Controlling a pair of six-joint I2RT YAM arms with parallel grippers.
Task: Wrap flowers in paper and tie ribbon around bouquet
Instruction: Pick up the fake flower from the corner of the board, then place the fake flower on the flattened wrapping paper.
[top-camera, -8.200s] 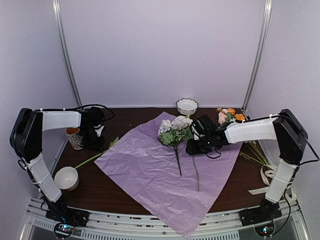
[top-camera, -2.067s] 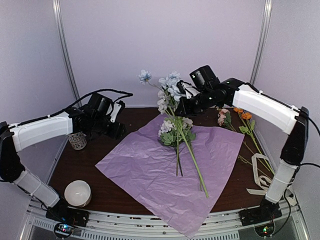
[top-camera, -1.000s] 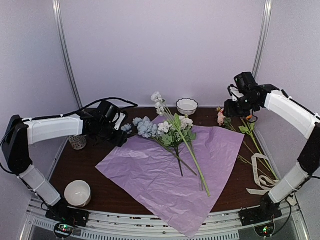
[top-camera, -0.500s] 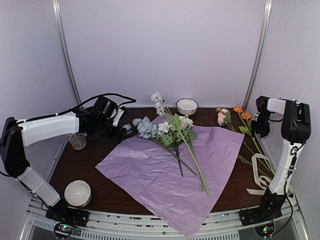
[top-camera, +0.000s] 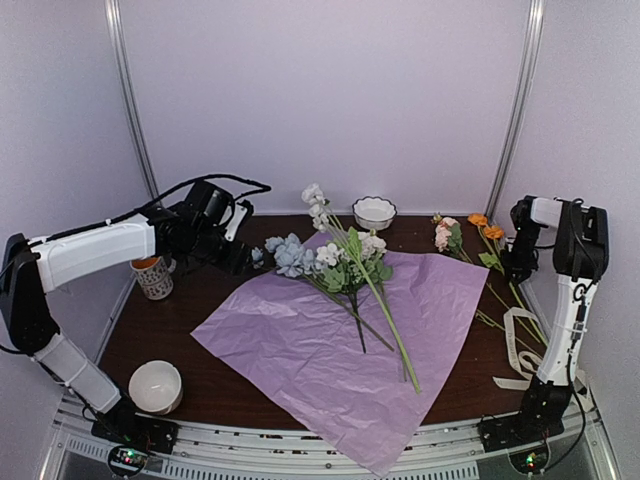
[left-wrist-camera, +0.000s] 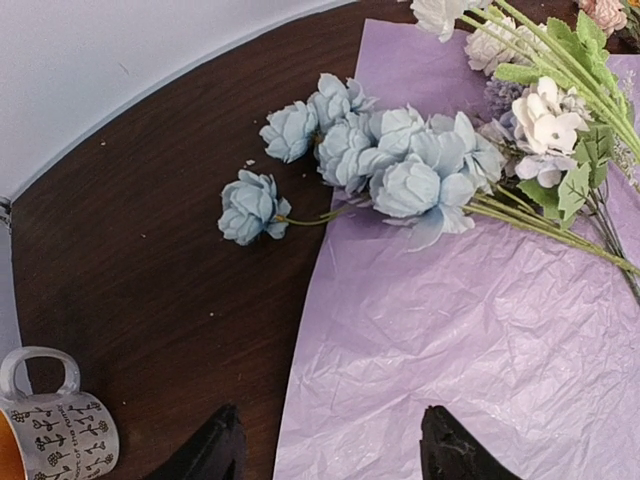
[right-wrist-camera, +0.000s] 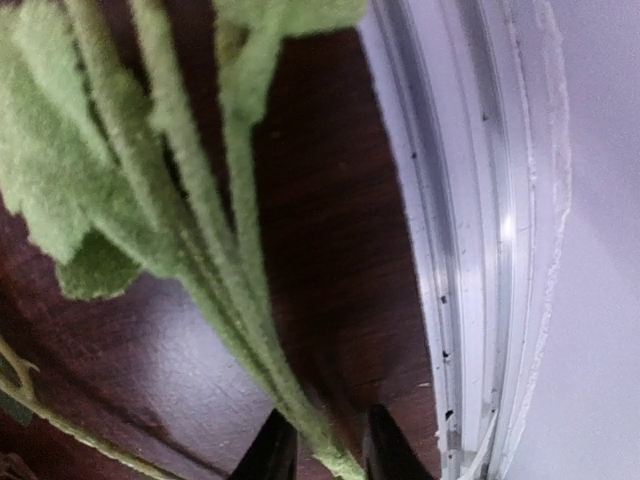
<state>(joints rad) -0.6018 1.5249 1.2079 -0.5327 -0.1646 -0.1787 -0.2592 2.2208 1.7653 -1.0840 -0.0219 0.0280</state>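
Observation:
The pink-lilac paper (top-camera: 340, 340) lies flat on the dark table. White (top-camera: 352, 247) and pale blue flowers (top-camera: 290, 255) rest across its far corner, stalks pointing toward me. Orange flowers (top-camera: 487, 230) and pink flowers (top-camera: 445, 236) lie off the paper at the right. My right gripper (top-camera: 520, 258) is low by the right wall; in the right wrist view its narrowly open fingers (right-wrist-camera: 276, 452) straddle fuzzy green stalks (right-wrist-camera: 190, 220), with a dark gap beside them. My left gripper (left-wrist-camera: 335, 465) hovers open over the paper's left edge (left-wrist-camera: 300, 330), short of the blue blooms (left-wrist-camera: 400, 160). The ribbon (top-camera: 524, 345) lies at the right.
A patterned mug (top-camera: 152, 277) stands at the left, a white bowl (top-camera: 155, 385) near the front left, and a scalloped bowl (top-camera: 373, 212) at the back. The metal frame rail (right-wrist-camera: 470, 250) runs close beside my right fingers.
My right arm swung from above the pink flowers to the right wall and came down onto the stalks, its fingers narrowing. My left arm drew back slightly.

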